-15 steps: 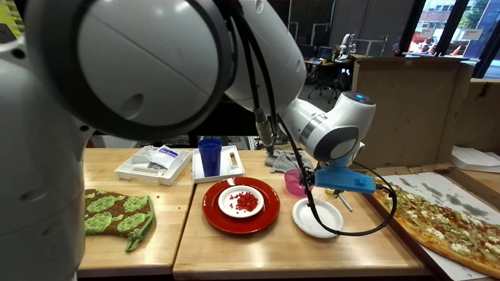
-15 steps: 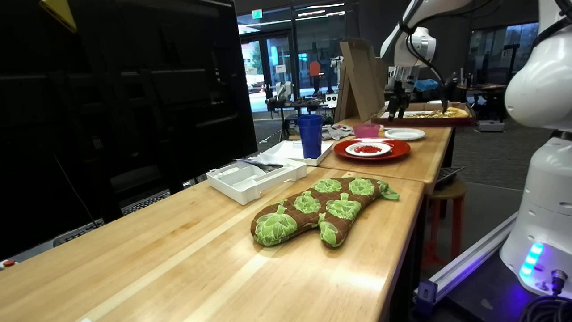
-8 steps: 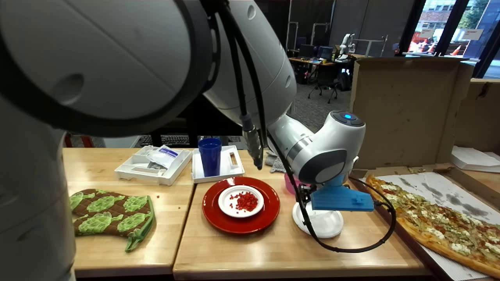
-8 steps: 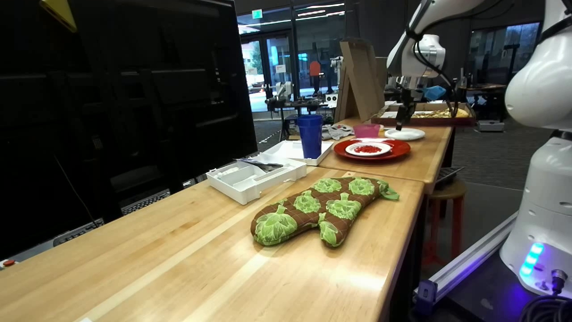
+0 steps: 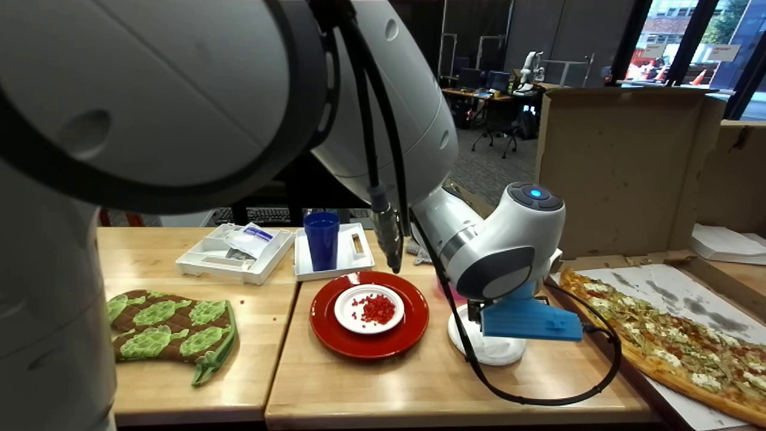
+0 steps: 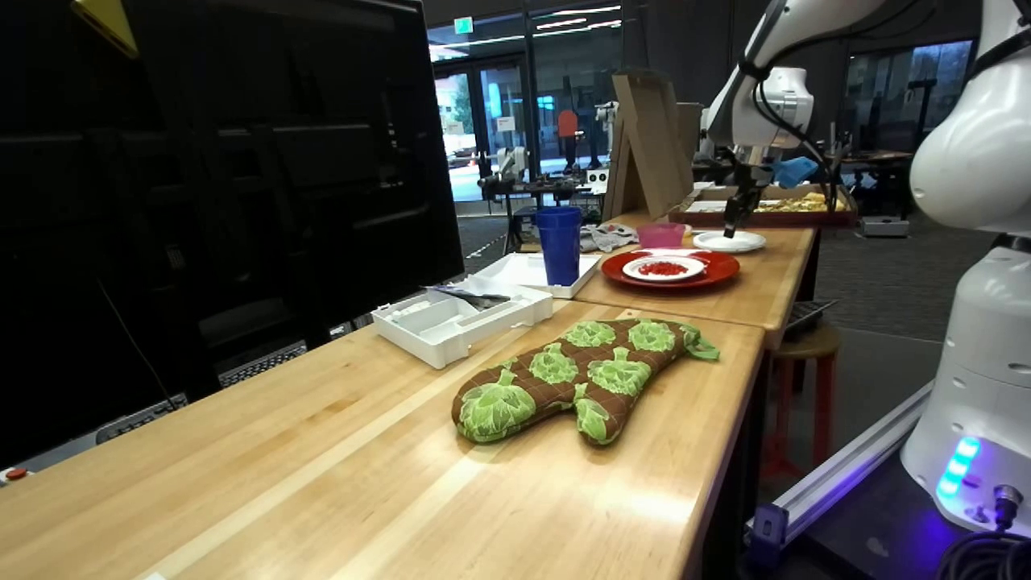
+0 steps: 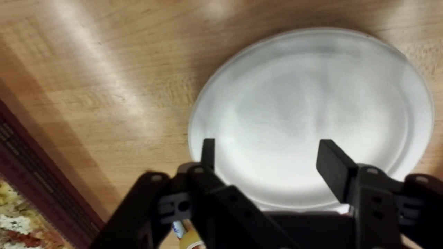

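White plate [image 7: 297, 114] lies flat below the jaws, which stand wide apart over it; contact unclear.

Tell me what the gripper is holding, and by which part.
Nothing is held: the gripper stands open over a white plate, gripping no part of it. Whether they touch can't be told.

In an exterior view, the camera is close beside the big white arm [image 5: 197, 90] and looks down across the tables [image 5: 371, 389]. In an exterior view, the camera looks along the tables from the end near the oven mitt [image 6: 584, 379], with the arm to the right. Both show the mitt and red plate [image 5: 370, 346]. The wrist view looks down past the gripper [image 7: 265, 155], very close over a white plate [image 7: 304, 103] that both exterior views share.
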`<state>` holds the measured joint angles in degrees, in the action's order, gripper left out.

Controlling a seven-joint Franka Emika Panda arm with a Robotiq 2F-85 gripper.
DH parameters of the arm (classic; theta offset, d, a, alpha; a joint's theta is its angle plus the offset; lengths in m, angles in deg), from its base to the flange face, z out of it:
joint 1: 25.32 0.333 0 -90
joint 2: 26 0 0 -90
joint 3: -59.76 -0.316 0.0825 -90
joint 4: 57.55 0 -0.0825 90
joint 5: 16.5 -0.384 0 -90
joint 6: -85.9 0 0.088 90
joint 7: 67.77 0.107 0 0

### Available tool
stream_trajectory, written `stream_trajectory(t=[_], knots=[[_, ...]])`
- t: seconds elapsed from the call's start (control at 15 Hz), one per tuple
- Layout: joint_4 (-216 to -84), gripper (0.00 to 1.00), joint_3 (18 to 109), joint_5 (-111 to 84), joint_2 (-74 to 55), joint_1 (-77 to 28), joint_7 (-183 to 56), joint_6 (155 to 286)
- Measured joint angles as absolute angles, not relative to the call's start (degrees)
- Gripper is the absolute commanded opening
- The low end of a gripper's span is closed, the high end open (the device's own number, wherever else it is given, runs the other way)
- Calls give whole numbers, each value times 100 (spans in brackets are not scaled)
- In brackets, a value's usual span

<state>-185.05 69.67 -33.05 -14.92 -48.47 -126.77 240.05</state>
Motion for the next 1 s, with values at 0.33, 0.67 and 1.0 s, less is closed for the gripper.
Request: stream_trajectory(t=[0.33, 0.67, 1.0], knots=[[-18497, 6, 6978, -3540, -1492, -4848, -12693, 23969], [-18307, 0, 6975, -3886, -1476, -4854, -12935, 23439], [-17890, 0, 6979, -4039, -1314, -4890, -13134, 22648]])
